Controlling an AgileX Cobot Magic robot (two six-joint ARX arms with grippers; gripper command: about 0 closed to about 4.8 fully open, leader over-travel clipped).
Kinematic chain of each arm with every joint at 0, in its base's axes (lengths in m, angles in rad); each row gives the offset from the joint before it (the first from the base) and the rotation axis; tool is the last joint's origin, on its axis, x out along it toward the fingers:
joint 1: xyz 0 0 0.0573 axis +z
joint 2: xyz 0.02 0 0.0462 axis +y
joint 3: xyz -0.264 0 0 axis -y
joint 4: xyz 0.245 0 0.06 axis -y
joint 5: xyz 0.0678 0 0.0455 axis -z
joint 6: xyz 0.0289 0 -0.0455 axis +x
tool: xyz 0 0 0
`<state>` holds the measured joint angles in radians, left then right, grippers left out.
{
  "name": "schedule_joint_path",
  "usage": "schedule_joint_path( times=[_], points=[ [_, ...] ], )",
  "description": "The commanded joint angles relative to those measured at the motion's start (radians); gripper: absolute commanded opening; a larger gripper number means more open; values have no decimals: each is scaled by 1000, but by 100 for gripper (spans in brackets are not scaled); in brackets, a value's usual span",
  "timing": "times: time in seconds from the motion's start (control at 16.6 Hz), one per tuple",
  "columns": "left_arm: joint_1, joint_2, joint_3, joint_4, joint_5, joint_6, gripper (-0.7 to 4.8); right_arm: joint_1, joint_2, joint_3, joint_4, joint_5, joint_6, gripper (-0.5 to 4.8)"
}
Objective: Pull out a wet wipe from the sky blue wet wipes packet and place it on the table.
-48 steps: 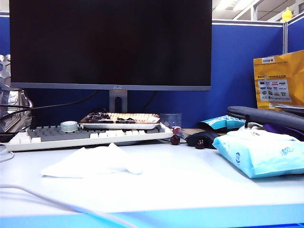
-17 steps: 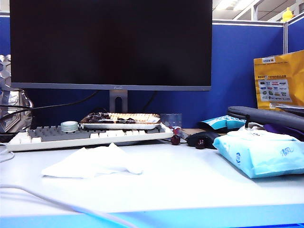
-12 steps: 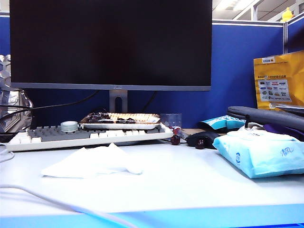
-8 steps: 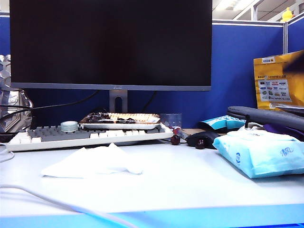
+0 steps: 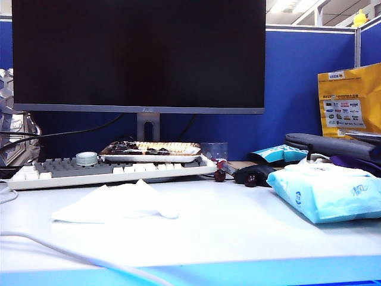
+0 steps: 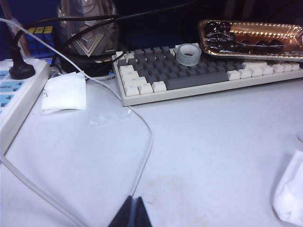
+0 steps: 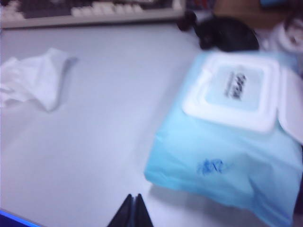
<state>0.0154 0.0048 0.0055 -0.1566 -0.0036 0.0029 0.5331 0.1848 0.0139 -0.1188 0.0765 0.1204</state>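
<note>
Exterior view shows you little change over the past seconds: the crumpled white wet wipe [image 5: 116,204] stays flat on the white-grey table [image 5: 238,229], well apart from the pillowy sky blue wet wipes packet [image 5: 330,193]. Both the left gripper [image 6: 131,213] and the right gripper [image 7: 132,211] hover clenched and empty, so the task looks complete.
</note>
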Motion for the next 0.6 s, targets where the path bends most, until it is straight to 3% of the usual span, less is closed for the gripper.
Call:
schedule_joint_path(
  times=[0.06, 0.36, 0.6],
  points=[
    [0, -3, 0, -13, 0, -3, -4, -92, -56, 0, -7, -49, 6, -1],
    [0, -3, 0, -13, 0, -3, -4, -256, -184, -9, -44, -28, -72, -1],
    [0, -3, 0, -13, 0, -3, -3, -324, -182, -9, -45, 82, -72, -1]
  ],
)
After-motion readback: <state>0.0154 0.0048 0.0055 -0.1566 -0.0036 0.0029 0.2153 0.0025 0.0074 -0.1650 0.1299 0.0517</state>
